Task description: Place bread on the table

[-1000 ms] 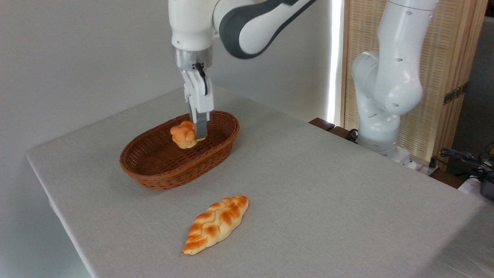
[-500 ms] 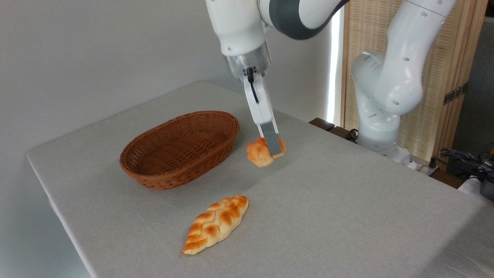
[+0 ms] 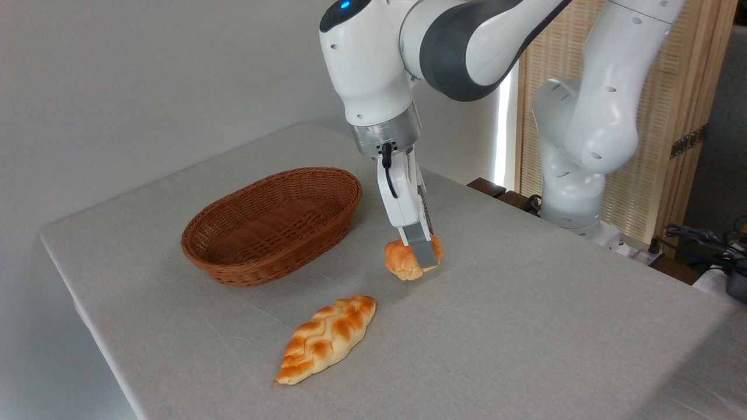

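Observation:
The bread (image 3: 402, 261), a small round golden-orange bun, is between my gripper's (image 3: 421, 258) opening fingers. It is low over the grey table (image 3: 525, 326), to the right of the wicker basket, and I cannot tell whether it touches the cloth. My gripper is opening to let go of the bun, and its near grey finger (image 3: 425, 251) covers part of it.
A brown oval wicker basket (image 3: 274, 224) stands on the left with nothing in it. A longer braided loaf (image 3: 327, 337) lies on the cloth in front. The arm's white base (image 3: 572, 175) rises at the back right, with cables (image 3: 700, 239) beyond it.
My gripper has carried the bun out of the basket, rightward and toward the front, then lower toward the cloth. The basket and the loaf have stayed put.

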Available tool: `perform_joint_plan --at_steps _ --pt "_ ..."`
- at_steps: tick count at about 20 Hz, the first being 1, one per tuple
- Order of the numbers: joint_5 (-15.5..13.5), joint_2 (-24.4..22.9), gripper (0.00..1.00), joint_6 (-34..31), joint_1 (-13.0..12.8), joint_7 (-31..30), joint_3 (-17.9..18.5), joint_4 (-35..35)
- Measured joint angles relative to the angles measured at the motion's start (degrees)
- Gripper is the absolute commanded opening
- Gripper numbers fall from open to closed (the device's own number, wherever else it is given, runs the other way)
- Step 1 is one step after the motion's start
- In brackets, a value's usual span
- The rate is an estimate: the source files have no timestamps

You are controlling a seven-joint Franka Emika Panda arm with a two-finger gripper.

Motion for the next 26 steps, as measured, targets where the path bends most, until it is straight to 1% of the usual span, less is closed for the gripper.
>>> perform_joint_plan --at_steps 2,15,18,19,20,21,22,23,24,26 --pt "0.0 0.35 1.0 0.2 -0.36 0.11 0.0 -0.09" --pt "0.0 1.05 1.0 0.36 -0.41 0.3 0.0 0.0" --pt "-0.44 1.04 1.0 0.63 -0.2 0.01 0.09 1.23" --pt "-1.91 1.13 1.0 0.64 0.08 -1.0 0.18 2.69" --pt "-4.13 1.43 1.0 0.63 0.5 -2.88 0.27 4.63" --pt "-6.64 2.17 1.0 0.23 1.08 -5.51 0.34 7.46" --pt "-8.41 3.36 1.0 -0.8 1.61 -8.18 0.39 10.89" --pt "-9.48 5.12 1.0 -2.2 1.98 -10.93 0.44 15.12" --pt "-9.97 7.38 1.0 -3.53 2.15 -13.74 0.46 19.65" --pt "-10.36 12.57 1.0 -4.94 2.13 -19.95 0.43 28.29"
